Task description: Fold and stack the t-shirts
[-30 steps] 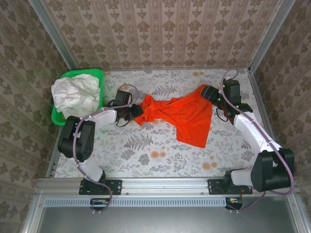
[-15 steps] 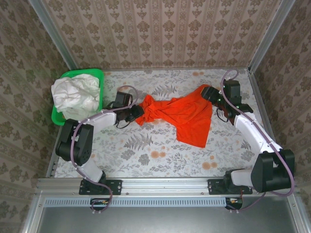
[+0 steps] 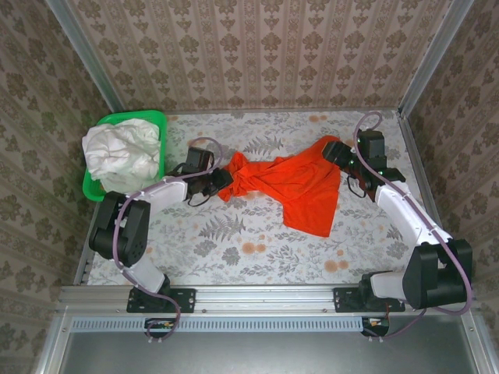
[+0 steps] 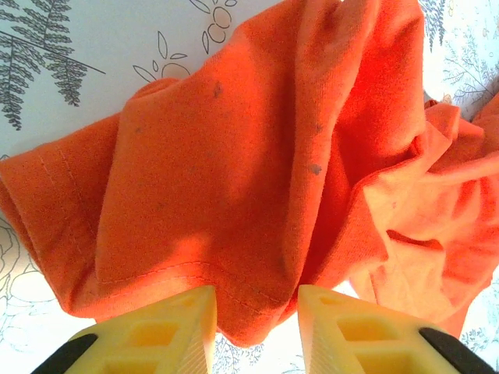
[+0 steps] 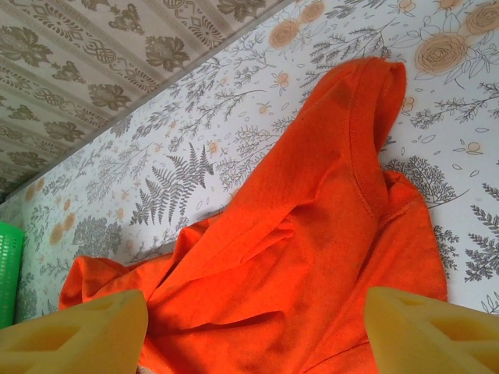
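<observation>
Left elbow (image 3: 121, 227) has swung outward (barely); your left jaws, part open, face the orange t-shirt (image 4: 234, 156) hem straight ahead; right jaws gape, empty.

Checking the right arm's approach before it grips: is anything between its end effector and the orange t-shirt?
Nothing visible does. The right end effector is open and faces the orange t-shirt directly, with only its cloth ahead of the fingers. The green basket stands well off to the left.
</observation>
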Robot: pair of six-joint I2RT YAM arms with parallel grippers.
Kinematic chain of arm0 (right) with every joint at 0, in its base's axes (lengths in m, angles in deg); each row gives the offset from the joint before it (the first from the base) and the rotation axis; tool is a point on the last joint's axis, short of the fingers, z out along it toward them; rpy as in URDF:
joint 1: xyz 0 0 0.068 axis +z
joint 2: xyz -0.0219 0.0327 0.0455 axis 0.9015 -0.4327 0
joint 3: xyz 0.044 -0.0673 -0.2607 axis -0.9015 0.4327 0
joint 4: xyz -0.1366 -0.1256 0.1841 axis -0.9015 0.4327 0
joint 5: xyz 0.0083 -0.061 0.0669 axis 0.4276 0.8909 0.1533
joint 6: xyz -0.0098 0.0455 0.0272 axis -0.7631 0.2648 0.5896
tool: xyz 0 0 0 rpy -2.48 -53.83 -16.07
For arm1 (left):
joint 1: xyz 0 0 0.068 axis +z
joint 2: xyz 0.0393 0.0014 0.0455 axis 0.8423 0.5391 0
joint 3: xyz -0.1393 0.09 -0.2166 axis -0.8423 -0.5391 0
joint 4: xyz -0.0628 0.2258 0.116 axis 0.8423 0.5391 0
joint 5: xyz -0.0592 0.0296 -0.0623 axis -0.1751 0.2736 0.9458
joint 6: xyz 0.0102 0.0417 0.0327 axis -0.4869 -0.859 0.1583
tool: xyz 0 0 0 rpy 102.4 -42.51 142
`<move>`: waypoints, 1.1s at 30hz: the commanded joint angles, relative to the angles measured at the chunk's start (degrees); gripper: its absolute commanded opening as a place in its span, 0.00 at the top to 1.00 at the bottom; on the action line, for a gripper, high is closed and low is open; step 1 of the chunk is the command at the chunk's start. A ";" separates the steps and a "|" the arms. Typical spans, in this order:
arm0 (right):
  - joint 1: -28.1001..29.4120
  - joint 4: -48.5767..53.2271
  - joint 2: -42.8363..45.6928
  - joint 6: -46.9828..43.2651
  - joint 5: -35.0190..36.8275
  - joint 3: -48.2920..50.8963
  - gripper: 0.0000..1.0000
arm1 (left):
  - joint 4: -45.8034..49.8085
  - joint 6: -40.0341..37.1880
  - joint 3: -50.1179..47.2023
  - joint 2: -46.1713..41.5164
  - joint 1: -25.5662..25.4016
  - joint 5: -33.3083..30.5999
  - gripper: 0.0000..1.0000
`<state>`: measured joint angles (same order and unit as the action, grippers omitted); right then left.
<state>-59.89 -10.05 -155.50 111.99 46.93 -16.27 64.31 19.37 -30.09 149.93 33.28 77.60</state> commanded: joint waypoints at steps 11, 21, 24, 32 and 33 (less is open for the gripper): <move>0.37 0.15 1.34 -0.45 -0.42 0.03 0.26 | -1.83 1.95 0.46 4.75 -0.90 2.89 0.89; 0.36 0.11 1.33 -0.46 -0.59 -0.25 0.26 | 5.62 -4.12 4.10 -1.45 1.03 -1.96 1.00; 0.36 0.07 1.01 -0.53 -0.86 -0.85 0.25 | 9.61 -6.68 7.16 -3.18 3.12 -2.27 1.00; 0.36 0.10 -0.04 -1.25 -1.62 -1.93 0.25 | 15.20 -12.89 19.77 1.23 12.81 0.45 1.00; 0.36 0.03 -0.10 -1.26 -1.77 -1.93 0.25 | 15.44 -13.30 21.94 2.67 13.81 0.88 1.00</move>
<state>-59.89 -10.05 -155.50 111.73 46.67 -16.29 76.79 9.90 -13.02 149.65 44.43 77.27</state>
